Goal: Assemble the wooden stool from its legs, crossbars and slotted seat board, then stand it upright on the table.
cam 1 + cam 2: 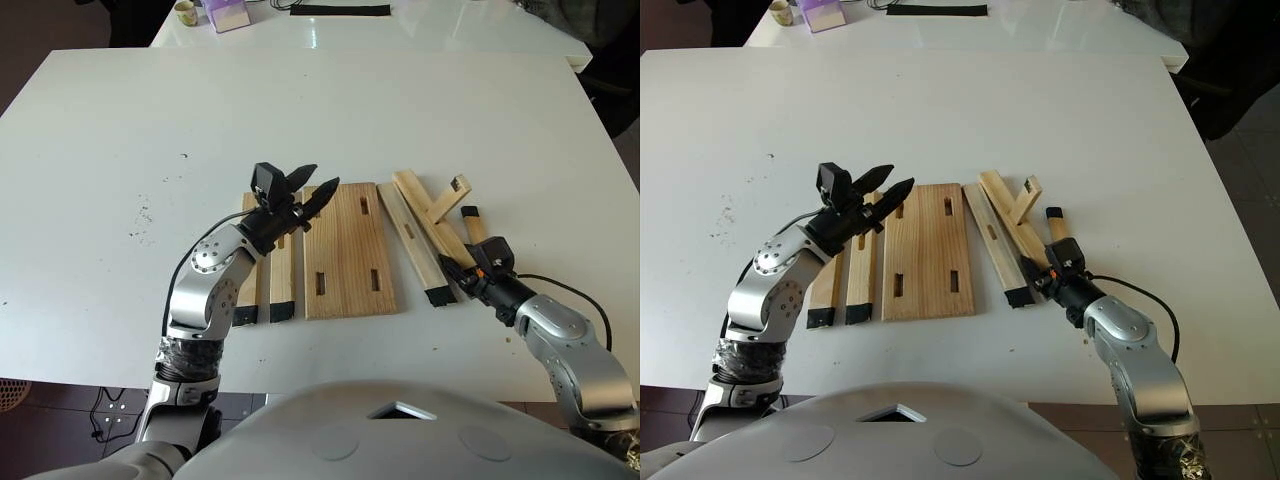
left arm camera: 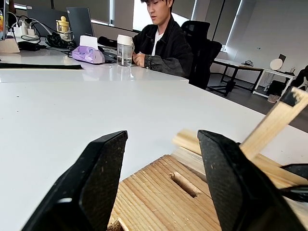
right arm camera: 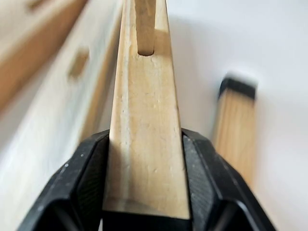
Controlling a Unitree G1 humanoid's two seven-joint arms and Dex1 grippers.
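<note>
the slotted seat board (image 1: 348, 250) lies flat in the middle of the surface (image 1: 150, 150), with two legs (image 1: 281, 275) side by side just beside its left edge and more pieces fanned out just to its right. the right gripper (image 1: 458, 270) is clamped across one leg (image 3: 144, 120) near its near end, pads on the two narrow sides. a crossbar (image 1: 447, 197) stands tilted out of that leg's slot. the left gripper (image 1: 325, 176) hovers half open above the board's far left corner, holding nothing. the parts look like light, stiff, bare softwood, probably grippy enough not to slide. they are long, though, so a hold at one end will likely let the far end swing and lever on the joint. taking a leg nearer its middle seems safer, and the board by an edge. how deep the crossbar sits in the slot is hard to judge. i cannot tell whether the short capped piece (image 1: 472, 222) is a leg or a crossbar.
</note>
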